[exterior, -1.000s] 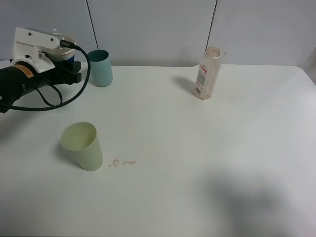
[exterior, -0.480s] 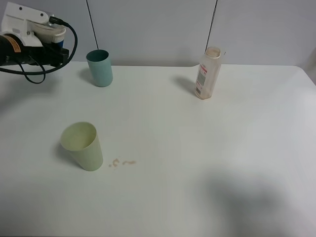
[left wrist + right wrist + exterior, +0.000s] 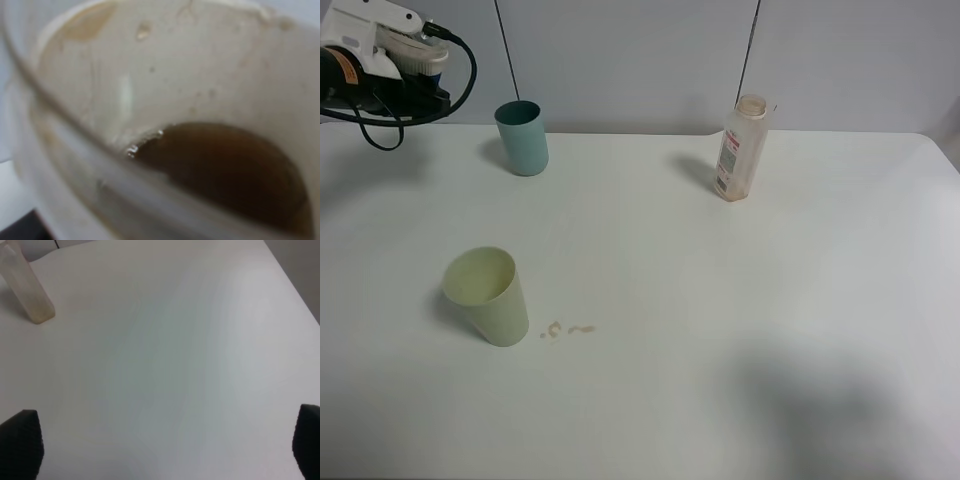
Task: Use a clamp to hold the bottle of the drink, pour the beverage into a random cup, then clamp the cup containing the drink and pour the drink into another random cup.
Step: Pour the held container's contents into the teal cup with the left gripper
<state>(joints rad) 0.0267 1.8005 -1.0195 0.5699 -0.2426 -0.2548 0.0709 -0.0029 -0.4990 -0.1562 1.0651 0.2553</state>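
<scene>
Unreadable red print on white label (image 3: 728,156) of tall clear plastic bottle (image 3: 742,148). Clamped in raised left gripper (image 3: 418,88), left of teal plastic cup (image 3: 523,137): short white blue-banded cup (image 3: 210,65) of dark brown liquid (image 3: 225,175). Wide-spread right gripper (image 3: 165,445), well apart from bottle.

The left arm (image 3: 365,78) is black, topped by a white moulded housing (image 3: 365,25); an orange label (image 3: 347,68) marks its side; a black cable (image 3: 473,72) loops from the housing. The right gripper (image 3: 165,447) shows two black, rounded fingers (image 3: 20,445) with blunt ends.
</scene>
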